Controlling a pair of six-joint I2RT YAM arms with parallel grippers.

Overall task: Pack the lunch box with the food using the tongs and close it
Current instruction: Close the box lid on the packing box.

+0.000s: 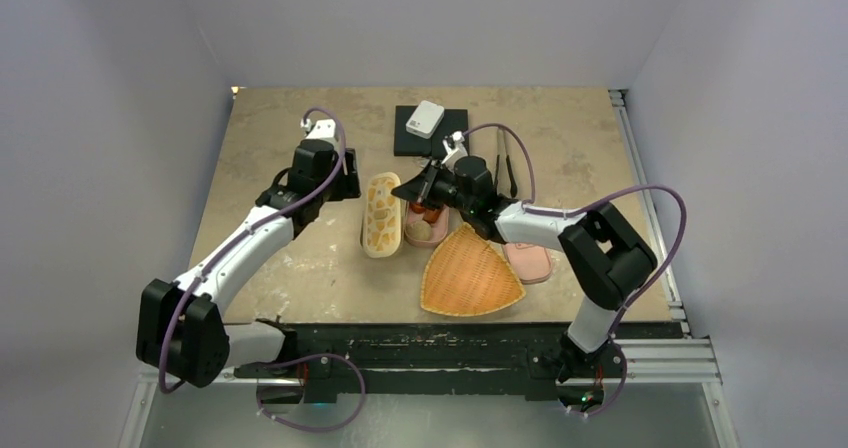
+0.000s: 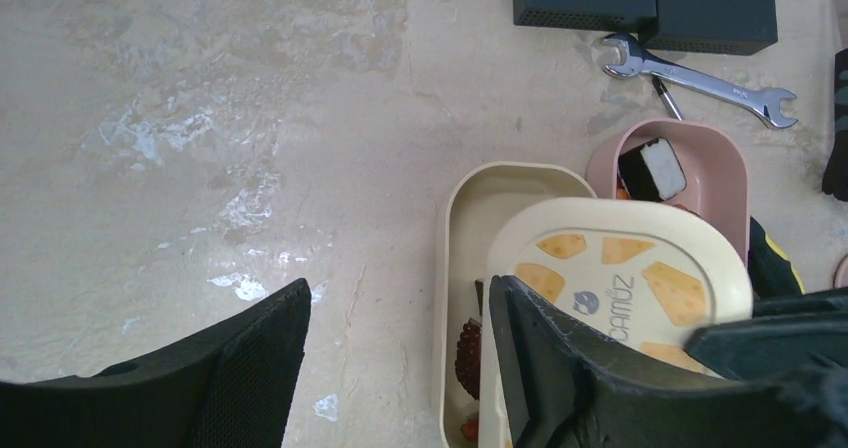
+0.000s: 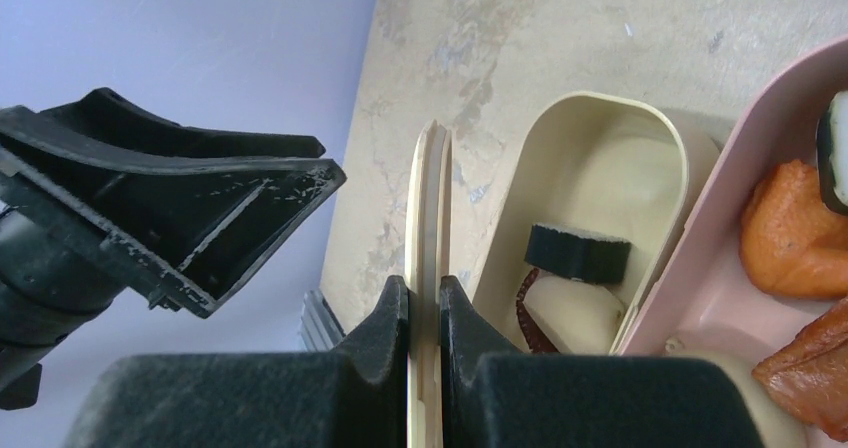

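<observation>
The cream lunch box (image 2: 462,268) lies open beside a pink one (image 2: 725,158). My right gripper (image 3: 427,303) is shut on the edge of the cream, cheese-patterned lid (image 2: 620,268), holding it tilted over the cream box. My left gripper (image 2: 395,353) stands open at the box's left side, both fingers clear of the lid's rim and nothing between its jaws. Food in the cream box: a black piece (image 3: 577,251), a beige bun (image 3: 575,313) and a brown sausage (image 2: 468,353). The pink box holds orange bits (image 3: 790,233) and a black-and-white piece (image 2: 655,168). The tongs (image 1: 506,163) lie far right.
A silver wrench (image 2: 700,78) lies below a black box (image 1: 430,133) that carries a white device (image 1: 425,118). A yellow-and-black screwdriver handle (image 2: 775,263) shows by the pink box. An orange woven tray (image 1: 470,273) and a pink lid (image 1: 528,261) lie near the front.
</observation>
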